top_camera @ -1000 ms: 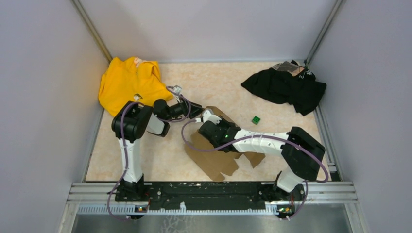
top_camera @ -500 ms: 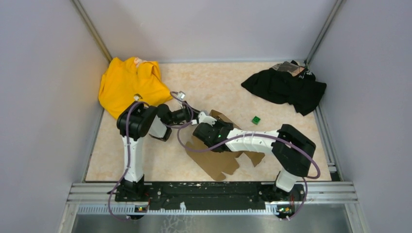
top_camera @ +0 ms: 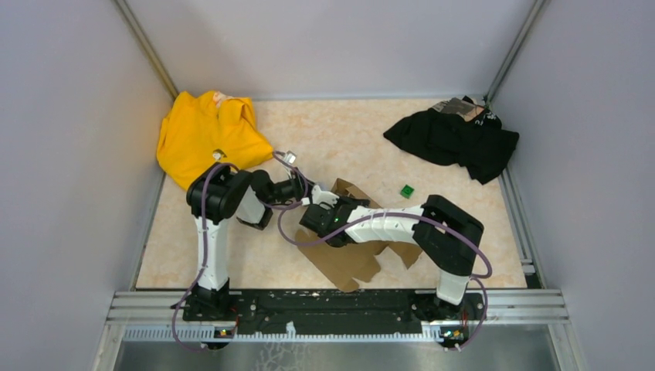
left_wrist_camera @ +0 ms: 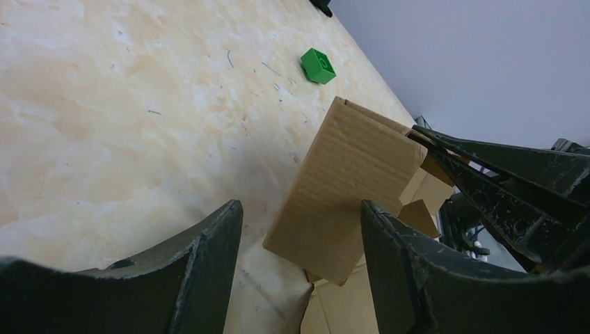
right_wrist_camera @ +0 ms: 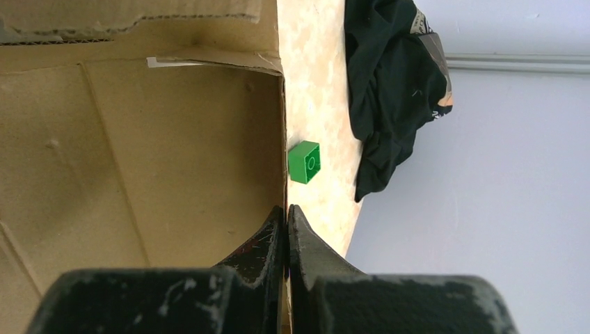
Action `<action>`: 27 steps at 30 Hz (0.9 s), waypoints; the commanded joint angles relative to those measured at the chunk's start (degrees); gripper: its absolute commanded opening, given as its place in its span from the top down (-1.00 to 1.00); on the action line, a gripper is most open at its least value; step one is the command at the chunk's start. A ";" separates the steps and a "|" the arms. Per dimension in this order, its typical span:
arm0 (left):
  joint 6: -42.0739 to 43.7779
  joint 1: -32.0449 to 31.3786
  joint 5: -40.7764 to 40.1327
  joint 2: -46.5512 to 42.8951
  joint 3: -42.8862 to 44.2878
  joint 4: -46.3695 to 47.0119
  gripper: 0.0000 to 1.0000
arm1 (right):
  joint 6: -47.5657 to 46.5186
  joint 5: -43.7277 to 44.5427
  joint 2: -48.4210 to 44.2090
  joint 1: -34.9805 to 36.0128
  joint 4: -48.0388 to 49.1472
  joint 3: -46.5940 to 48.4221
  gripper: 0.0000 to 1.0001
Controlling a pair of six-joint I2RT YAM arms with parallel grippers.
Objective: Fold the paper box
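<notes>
Paper box (top_camera: 341,264) lies flat at lower centre of top view, one flap raised | right gripper (right_wrist_camera: 286,210) clamped on that flap's edge | left gripper (left_wrist_camera: 299,207) spread wide, I see flap framed between its fingers, contact unclear

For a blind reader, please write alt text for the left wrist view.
The open left gripper frames a raised flap of the box, which the right gripper pinches at a corner. A green cube lies on the table beyond.
</notes>
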 commanded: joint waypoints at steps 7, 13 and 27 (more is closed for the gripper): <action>-0.56 -1.23 3.06 -0.39 -0.86 15.16 -0.37 | 5.92 2.89 3.02 1.73 -2.79 2.67 1.00; -0.34 -2.18 3.58 -0.18 -0.44 15.16 -0.36 | 6.78 3.63 4.32 2.38 -3.12 3.01 1.00; 1.76 -3.60 3.12 -1.76 -2.97 14.21 -0.34 | 7.84 4.41 5.22 2.92 -3.08 3.42 0.95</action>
